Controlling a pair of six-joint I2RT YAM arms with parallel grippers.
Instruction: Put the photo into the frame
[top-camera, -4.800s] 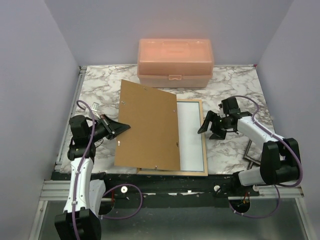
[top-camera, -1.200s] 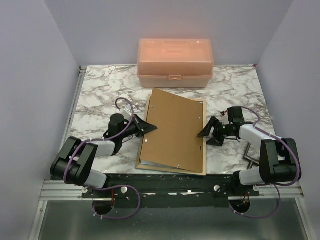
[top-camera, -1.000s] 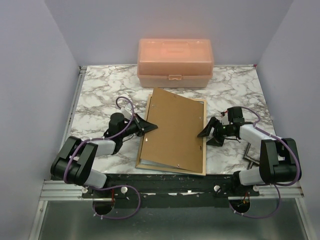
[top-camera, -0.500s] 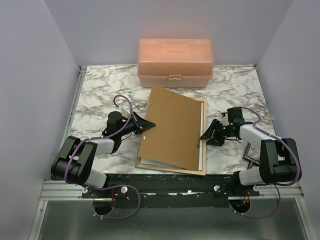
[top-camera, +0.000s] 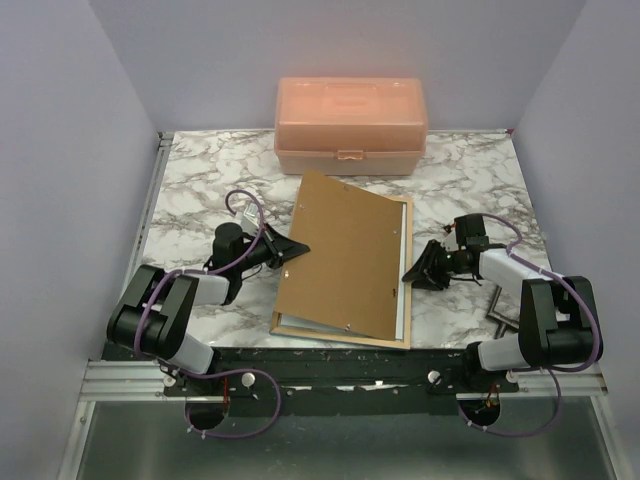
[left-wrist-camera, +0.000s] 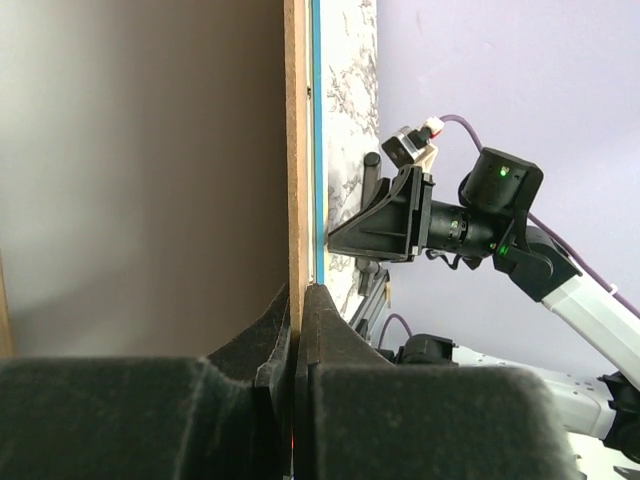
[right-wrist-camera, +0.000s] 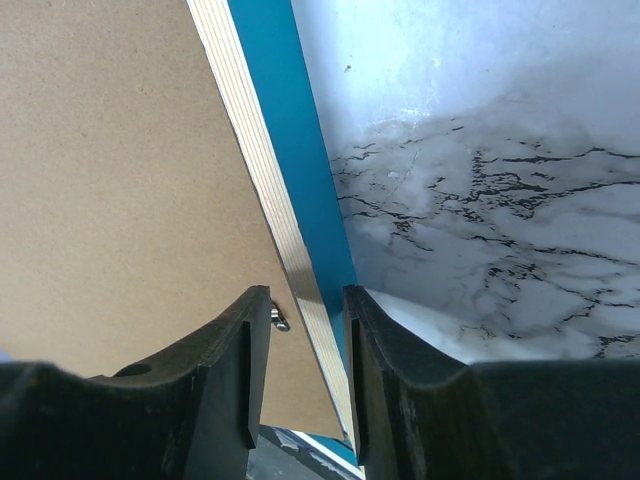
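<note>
Pale purple walls close in a marble-patterned table (top-camera: 190, 190), and the frame (top-camera: 345, 343) lies flat at its middle, wood-coloured side up. Left of the frame, the left gripper (top-camera: 287, 250) is pinched fully closed on the left edge of the brown backing board (top-camera: 345, 255). That board lies askew over the frame, with one corner poking past the frame's far rim and its left side seemingly raised. The photo (top-camera: 305, 327) is, I judge, the white sheet inside the frame under the board; only slivers of it show beside the near and right rims. At the frame's right rim the right gripper (top-camera: 412, 274) straddles the rim with its jaws part open, a thin gap showing on the board side, so it has no firm hold yet.

The step appears to be seating the board squarely. The right jaws should clamp the rim alone, catching neither board nor photo. The left arm can then turn the board until its edges run parallel to the rim and lower it gently so the sheet beneath does not slide.

Left of the frame there is bare marble for that swing. Beyond the frame, the salmon box (top-camera: 350, 125) sits near the board's far corner. Right of the frame the right arm and a small dark metal piece take up some of the marble. The table's black front rail (top-camera: 330, 365) runs just beside the frame's near rim, leaving little room that way
</note>
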